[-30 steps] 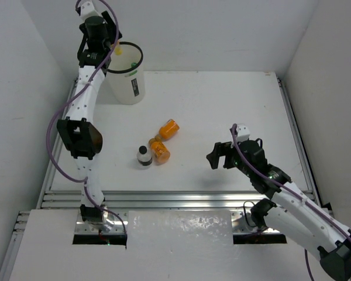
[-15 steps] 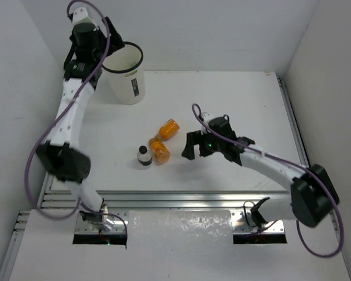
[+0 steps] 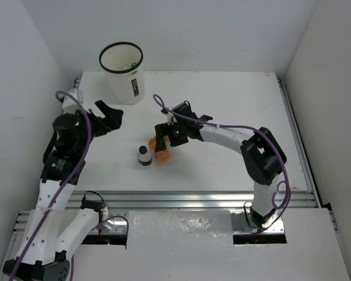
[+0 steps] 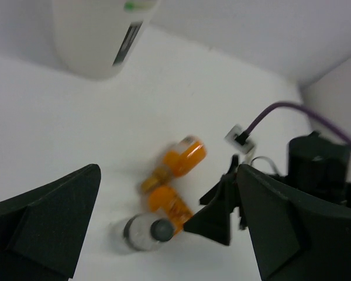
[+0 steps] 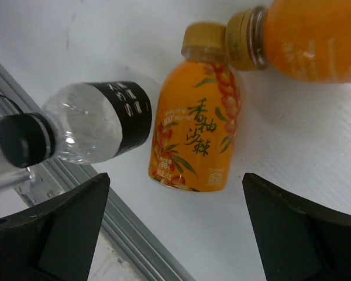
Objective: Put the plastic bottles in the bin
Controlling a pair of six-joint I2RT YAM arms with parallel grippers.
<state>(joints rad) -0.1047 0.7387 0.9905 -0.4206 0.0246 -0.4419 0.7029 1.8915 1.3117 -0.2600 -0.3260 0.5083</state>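
The bin (image 3: 121, 73) stands at the back left, a tall white bucket with a black rim, and shows blurred in the left wrist view (image 4: 96, 35). Two orange bottles lie cap to cap mid-table: one (image 5: 194, 140) below my open right gripper (image 5: 175, 181), the other (image 5: 316, 35) just beyond it. A clear bottle with a black label (image 5: 90, 129) rests beside them, seen from above (image 3: 144, 155). My right gripper (image 3: 167, 136) hovers over the orange pair, touching neither. My left gripper (image 3: 108, 116) hangs open and empty, left of the bottles (image 4: 175, 175).
A green spot (image 3: 132, 63) shows inside the bin's rim. Aluminium rails (image 3: 181, 199) run along the near edge and both sides of the white table. White walls close in at the back and sides.
My left arm has swung from above the bin down to the table's left side, its jaws now open. My right arm has reached leftward across the table to above the orange bottles.
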